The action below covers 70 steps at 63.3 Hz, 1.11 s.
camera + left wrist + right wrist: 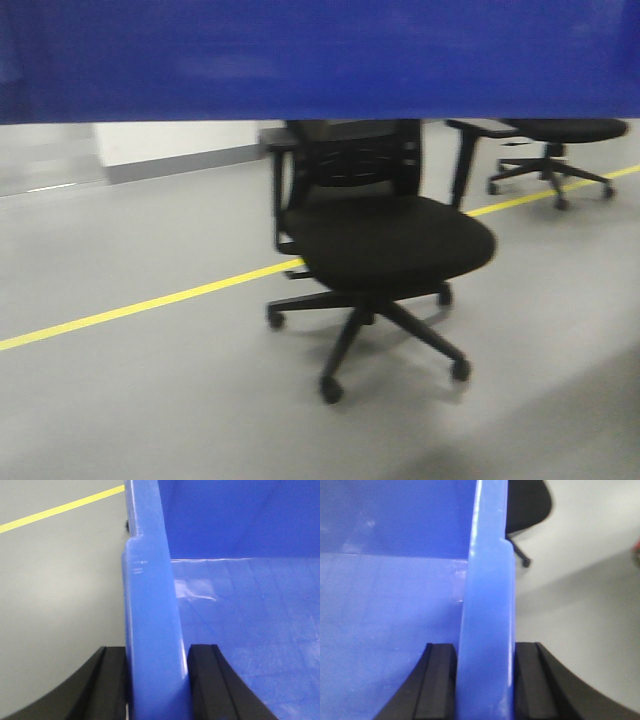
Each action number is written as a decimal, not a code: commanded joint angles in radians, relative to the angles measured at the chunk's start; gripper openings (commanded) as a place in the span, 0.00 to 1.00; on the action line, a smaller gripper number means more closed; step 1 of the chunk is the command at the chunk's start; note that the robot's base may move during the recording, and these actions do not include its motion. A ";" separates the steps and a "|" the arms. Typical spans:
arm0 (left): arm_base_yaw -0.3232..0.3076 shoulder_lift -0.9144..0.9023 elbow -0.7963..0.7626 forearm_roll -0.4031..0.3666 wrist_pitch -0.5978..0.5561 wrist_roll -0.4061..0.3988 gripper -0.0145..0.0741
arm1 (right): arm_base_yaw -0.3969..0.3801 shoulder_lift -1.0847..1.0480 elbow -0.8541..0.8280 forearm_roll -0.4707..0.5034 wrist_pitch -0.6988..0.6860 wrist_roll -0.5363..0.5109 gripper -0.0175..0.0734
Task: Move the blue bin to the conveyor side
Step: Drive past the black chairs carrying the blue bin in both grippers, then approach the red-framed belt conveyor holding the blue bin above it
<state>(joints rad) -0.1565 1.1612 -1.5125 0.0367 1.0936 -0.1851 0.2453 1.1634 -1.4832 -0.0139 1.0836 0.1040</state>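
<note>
Left claw and right claw each pinch an opposite side rim of the large glossy blue plastic bin, held above the grey floor near a black office chair.

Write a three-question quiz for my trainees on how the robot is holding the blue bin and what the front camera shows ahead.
1. True or false: the left gripper and the right gripper each clamp a rim of the blue bin.
2. What stands nearest ahead in the front-facing view? A) a black office chair B) a red trolley C) a stepladder
3. Fill in: the stripe running across the grey floor is ____.

Key: 1 true; 2 A; 3 yellow.
</note>
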 commanded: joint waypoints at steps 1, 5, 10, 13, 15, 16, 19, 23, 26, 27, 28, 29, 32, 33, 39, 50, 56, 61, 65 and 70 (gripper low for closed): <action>-0.008 -0.023 -0.014 -0.022 -0.096 0.017 0.14 | -0.001 -0.018 -0.015 -0.010 -0.104 -0.014 0.11; -0.008 -0.023 -0.014 -0.022 -0.096 0.017 0.14 | -0.001 -0.018 -0.015 -0.010 -0.104 -0.014 0.11; -0.008 -0.023 -0.014 -0.022 -0.096 0.017 0.14 | -0.001 -0.018 -0.015 -0.010 -0.104 -0.014 0.11; -0.008 -0.023 -0.014 -0.022 -0.096 0.017 0.14 | -0.001 -0.018 -0.015 -0.010 -0.104 -0.014 0.11; -0.008 -0.023 -0.014 -0.022 -0.096 0.017 0.14 | -0.001 -0.018 -0.015 -0.010 -0.104 -0.014 0.11; -0.008 -0.023 -0.014 -0.022 -0.096 0.017 0.14 | -0.001 -0.018 -0.015 -0.010 -0.104 -0.014 0.11; -0.008 -0.023 -0.014 -0.022 -0.096 0.017 0.14 | -0.001 -0.018 -0.015 -0.010 -0.104 -0.014 0.11; -0.008 -0.023 -0.014 -0.022 -0.096 0.017 0.14 | -0.001 -0.018 -0.015 -0.010 -0.104 -0.014 0.11; -0.008 -0.023 -0.014 -0.022 -0.096 0.017 0.14 | -0.001 -0.018 -0.015 -0.010 -0.104 -0.014 0.11; -0.008 -0.023 -0.014 -0.022 -0.098 0.017 0.14 | -0.001 -0.018 -0.015 -0.010 -0.104 -0.014 0.11; -0.008 -0.023 -0.014 -0.022 -0.098 0.017 0.14 | -0.001 -0.018 -0.015 -0.010 -0.104 -0.014 0.11; -0.008 -0.023 -0.014 -0.022 -0.098 0.017 0.14 | -0.001 -0.018 -0.015 -0.010 -0.104 -0.014 0.11; -0.008 -0.023 -0.014 -0.022 -0.098 0.017 0.14 | -0.001 -0.018 -0.015 -0.010 -0.104 -0.014 0.11; -0.008 -0.023 -0.014 -0.022 -0.098 0.017 0.14 | -0.001 -0.018 -0.015 -0.010 -0.104 -0.014 0.11; -0.008 -0.023 -0.014 -0.022 -0.098 0.017 0.14 | -0.001 -0.018 -0.015 -0.010 -0.104 -0.014 0.11; -0.008 -0.023 -0.014 -0.022 -0.098 0.017 0.14 | -0.001 -0.018 -0.015 -0.010 -0.104 -0.014 0.11; -0.008 -0.023 -0.014 -0.022 -0.098 0.017 0.14 | -0.001 -0.018 -0.015 -0.010 -0.104 -0.014 0.11; -0.008 -0.023 -0.014 -0.022 -0.098 0.017 0.14 | -0.001 -0.018 -0.015 -0.010 -0.104 -0.014 0.11; -0.008 -0.023 -0.014 -0.022 -0.098 0.017 0.14 | -0.001 -0.018 -0.015 -0.010 -0.104 -0.014 0.11; -0.008 -0.023 -0.014 -0.022 -0.098 0.017 0.14 | -0.001 -0.018 -0.015 -0.010 -0.104 -0.014 0.11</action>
<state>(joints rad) -0.1565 1.1612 -1.5125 0.0367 1.0936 -0.1851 0.2453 1.1634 -1.4832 -0.0139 1.0836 0.1040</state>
